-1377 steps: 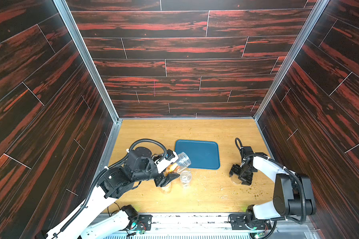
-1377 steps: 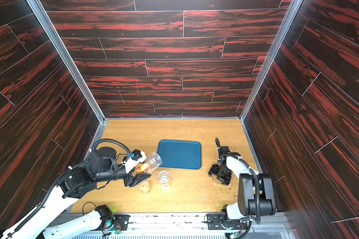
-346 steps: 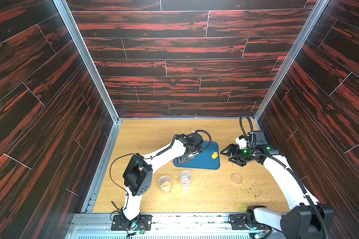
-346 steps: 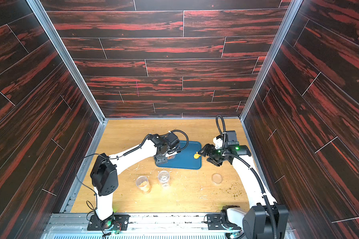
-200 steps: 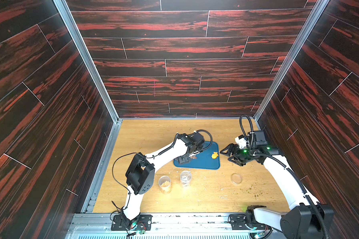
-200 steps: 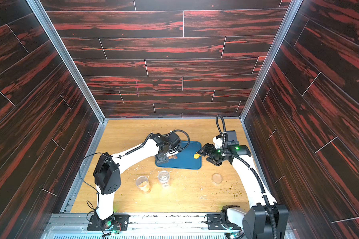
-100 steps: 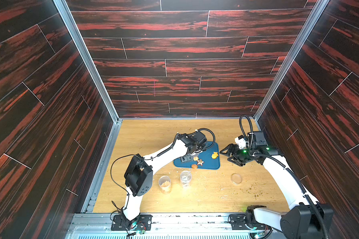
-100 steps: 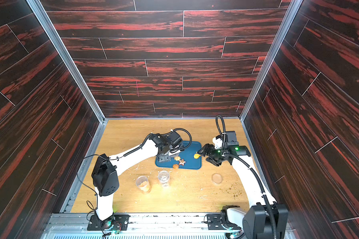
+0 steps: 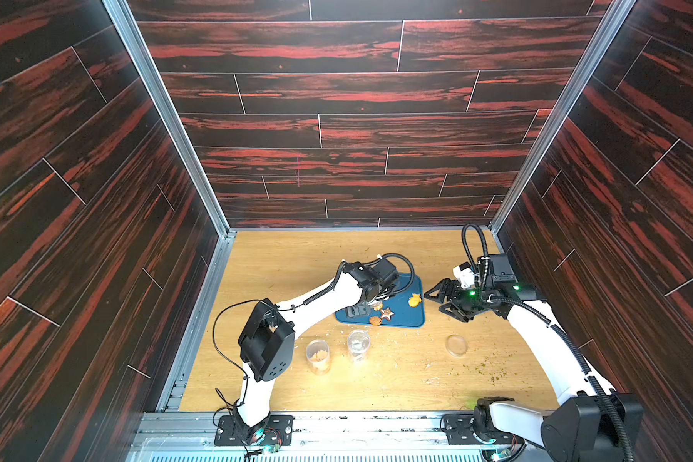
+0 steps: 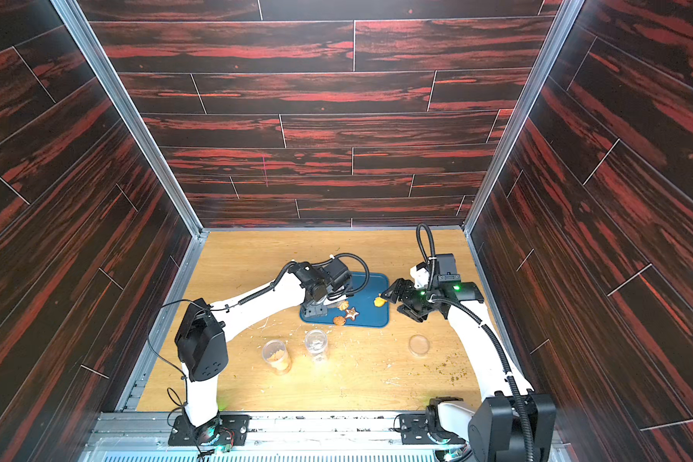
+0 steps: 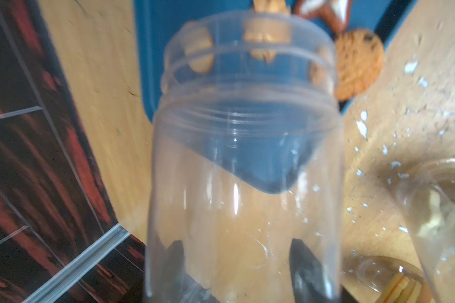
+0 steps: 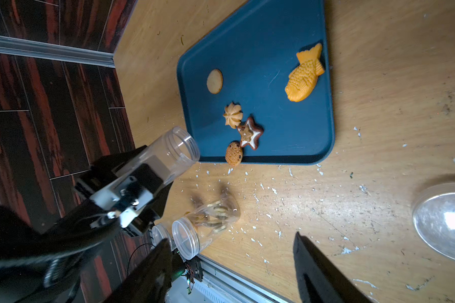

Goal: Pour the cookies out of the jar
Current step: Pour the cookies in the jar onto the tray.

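Cookies [image 12: 249, 133] lie on tray [image 12: 260, 39], beyond jar [image 11: 244, 157] held by left gripper [image 11: 239, 251].

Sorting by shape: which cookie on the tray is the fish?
The big orange cookie, alone by the tray's edge; the rest are smaller, round or star-like.

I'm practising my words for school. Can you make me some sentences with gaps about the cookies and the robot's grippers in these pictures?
1. The orange cookie is shaped like a ___.
2. The star cookie lies on a ___ tray.
3. The left gripper grips a clear jar, while the right gripper grips ___.

Missing words: fish, blue, nothing.
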`<control>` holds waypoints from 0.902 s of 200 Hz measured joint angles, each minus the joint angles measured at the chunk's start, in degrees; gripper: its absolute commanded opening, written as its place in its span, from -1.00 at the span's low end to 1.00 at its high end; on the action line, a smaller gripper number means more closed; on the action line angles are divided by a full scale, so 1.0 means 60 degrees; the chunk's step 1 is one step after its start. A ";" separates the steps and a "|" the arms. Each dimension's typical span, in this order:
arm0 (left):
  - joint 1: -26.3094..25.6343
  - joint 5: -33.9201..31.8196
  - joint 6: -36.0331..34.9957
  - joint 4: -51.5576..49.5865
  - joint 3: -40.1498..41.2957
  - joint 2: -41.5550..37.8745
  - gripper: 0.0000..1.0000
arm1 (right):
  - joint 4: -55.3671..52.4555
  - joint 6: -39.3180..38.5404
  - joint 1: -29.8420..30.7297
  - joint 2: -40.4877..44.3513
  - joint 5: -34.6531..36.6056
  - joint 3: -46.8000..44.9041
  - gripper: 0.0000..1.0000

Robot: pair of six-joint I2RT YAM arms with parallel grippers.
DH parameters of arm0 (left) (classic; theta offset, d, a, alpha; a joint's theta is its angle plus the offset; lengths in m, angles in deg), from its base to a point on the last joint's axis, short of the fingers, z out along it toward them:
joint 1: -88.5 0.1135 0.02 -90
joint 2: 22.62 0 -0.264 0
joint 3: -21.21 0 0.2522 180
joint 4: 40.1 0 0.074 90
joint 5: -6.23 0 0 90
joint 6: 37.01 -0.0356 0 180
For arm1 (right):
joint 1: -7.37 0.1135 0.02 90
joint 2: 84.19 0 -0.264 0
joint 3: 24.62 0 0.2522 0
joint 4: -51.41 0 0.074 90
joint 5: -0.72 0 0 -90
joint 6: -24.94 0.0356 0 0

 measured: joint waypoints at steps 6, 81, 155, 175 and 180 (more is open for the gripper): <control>0.0029 0.0069 0.0040 -0.0022 0.0025 0.0000 -0.82 | -0.0004 0.0000 0.0000 0.0000 0.0000 0.0000 0.53; 0.0863 0.1854 0.0878 -0.0080 -0.0572 -0.0288 -0.85 | -0.0011 0.0000 -0.0004 0.0000 0.0004 0.0000 0.53; 0.1843 0.6291 0.2080 0.0339 -0.1275 -0.1053 -0.80 | -0.0004 0.0000 -0.0004 0.0000 0.0000 0.0000 0.53; 0.1920 0.6699 0.2222 0.0328 -0.1275 -0.1053 -0.80 | -0.0004 -0.0007 -0.0004 0.0000 0.0000 0.0000 0.53; 0.1927 0.6765 0.2248 0.0328 -0.1275 -0.1053 -0.80 | -0.0004 -0.0007 -0.0004 0.0000 0.0000 0.0000 0.53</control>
